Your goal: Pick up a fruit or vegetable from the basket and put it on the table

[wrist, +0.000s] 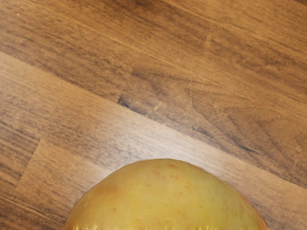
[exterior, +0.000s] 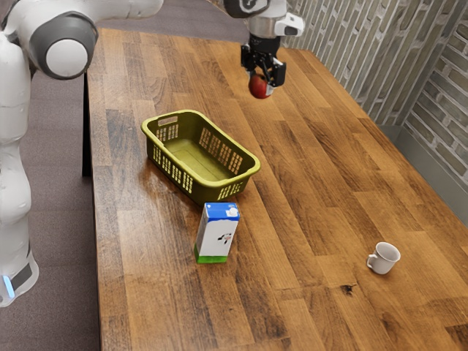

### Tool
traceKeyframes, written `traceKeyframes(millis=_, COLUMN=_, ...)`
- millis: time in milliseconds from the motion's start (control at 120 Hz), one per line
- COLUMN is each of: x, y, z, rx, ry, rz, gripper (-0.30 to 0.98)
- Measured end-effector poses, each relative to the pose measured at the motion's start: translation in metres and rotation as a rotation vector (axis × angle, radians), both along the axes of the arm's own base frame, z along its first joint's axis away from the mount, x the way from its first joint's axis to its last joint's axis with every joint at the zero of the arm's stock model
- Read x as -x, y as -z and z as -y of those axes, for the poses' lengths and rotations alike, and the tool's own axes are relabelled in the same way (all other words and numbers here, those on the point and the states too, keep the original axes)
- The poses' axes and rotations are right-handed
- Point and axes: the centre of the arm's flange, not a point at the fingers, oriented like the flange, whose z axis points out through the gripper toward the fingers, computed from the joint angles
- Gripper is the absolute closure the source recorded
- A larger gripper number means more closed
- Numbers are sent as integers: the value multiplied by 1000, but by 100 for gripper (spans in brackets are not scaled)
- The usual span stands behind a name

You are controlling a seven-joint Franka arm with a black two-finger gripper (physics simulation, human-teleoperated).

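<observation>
It's the carry, and the black two-finger gripper [exterior: 262,76] has the round red-and-yellow fruit [exterior: 259,87] pinched in its grasp, brown wooden table [exterior: 307,183] below it, calling for a gentle lowering, then release!

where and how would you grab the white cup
I'd come straight down from above and pinch the wall of the white cup on the side away from its handle: it stands upright, mouth open and up, and the handle sticks out toward the exterior view's left.
</observation>
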Motion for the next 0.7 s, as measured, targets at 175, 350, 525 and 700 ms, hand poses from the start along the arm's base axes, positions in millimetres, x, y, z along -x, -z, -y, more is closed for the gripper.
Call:
traceKeyframes(millis=175, x=-41, y=90, z=-59, rx=-10, ry=-94, rz=82, gripper=33)
traceKeyframes(millis=350, x=-55, y=152, z=-76, rx=36, ry=-153, rz=112, gripper=32)
traceKeyframes(millis=525, x=-60, y=162, z=-79, rx=47, ry=-174, rz=147, gripper=22)
traceKeyframes(millis=700, x=-45, y=81, z=-75, rx=32, ry=-151, rz=182, gripper=8)
